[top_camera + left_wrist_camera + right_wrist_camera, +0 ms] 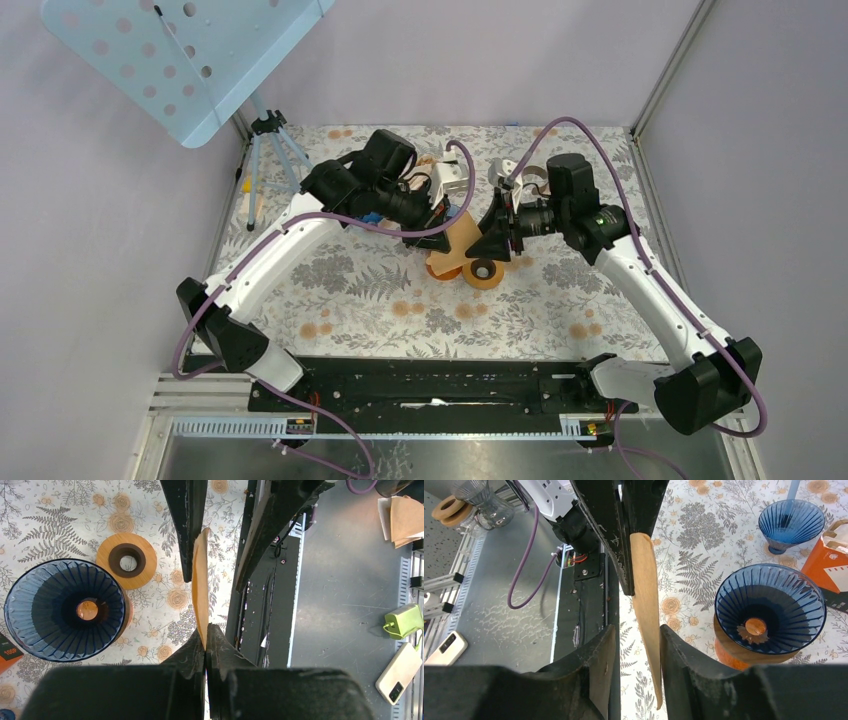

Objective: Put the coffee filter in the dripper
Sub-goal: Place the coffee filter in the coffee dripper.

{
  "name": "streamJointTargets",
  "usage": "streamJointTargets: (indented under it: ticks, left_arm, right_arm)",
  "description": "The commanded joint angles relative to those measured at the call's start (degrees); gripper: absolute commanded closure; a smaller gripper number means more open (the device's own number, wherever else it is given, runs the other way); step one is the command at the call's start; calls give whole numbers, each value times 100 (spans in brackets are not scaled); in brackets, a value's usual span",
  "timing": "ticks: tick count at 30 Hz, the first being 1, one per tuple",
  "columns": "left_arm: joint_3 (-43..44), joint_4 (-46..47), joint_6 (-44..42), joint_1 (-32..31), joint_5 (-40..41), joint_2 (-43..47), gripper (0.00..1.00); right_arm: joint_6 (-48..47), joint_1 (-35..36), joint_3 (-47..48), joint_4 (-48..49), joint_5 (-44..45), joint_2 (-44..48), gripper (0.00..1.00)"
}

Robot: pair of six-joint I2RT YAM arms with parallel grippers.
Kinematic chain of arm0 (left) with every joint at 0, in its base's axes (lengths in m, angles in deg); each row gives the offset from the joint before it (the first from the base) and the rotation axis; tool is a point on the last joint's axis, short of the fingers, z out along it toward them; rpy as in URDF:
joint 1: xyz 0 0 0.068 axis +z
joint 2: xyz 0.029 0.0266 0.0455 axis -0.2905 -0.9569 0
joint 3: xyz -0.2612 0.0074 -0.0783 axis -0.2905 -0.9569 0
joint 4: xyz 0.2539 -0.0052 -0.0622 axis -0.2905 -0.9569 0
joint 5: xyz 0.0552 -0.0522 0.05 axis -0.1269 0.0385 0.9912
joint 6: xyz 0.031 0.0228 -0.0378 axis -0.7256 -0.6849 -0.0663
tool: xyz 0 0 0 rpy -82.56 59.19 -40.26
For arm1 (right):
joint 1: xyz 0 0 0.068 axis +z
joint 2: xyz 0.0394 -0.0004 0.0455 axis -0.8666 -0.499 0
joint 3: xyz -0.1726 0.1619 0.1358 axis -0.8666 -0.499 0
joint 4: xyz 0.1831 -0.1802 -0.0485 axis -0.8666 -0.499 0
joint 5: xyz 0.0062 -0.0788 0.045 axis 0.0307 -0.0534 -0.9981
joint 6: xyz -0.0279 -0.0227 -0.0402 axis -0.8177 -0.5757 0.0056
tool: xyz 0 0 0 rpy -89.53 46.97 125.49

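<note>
Left gripper (205, 636) clenched on the coffee filter (201, 580); right gripper (638, 630) straddles it, fingers apart. Blue dripper (734, 600) on wooden stand (728, 652), only the stand visible through its hole.

Seen edge-on, a brown paper coffee filter (201, 580) stands pinched between the closed fingers of the left gripper (205, 642) at the bottom. Above, the right gripper (214, 582) flanks it, jaws apart. To the left, a blue ribbed dripper (40, 595) and a wooden ring (145, 572) sit on a flowered tablecloth (50, 520).
</note>
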Motion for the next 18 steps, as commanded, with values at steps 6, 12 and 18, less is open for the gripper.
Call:
streamJointTargets:
  ticks: [6,12,18]
  left_arm:
    - [167,298,-81,-25,-242,64,100]
    - [144,516,-49,-16,-271,136,93]
    - [-187,519,-400,360,-879,584,53]
  right_arm:
    - [630,77,-52,746,-485,-140,80]
    - [790,86,-70,894,-560,-149,100]
    - [413,-24,92,476,-607,-20,100]
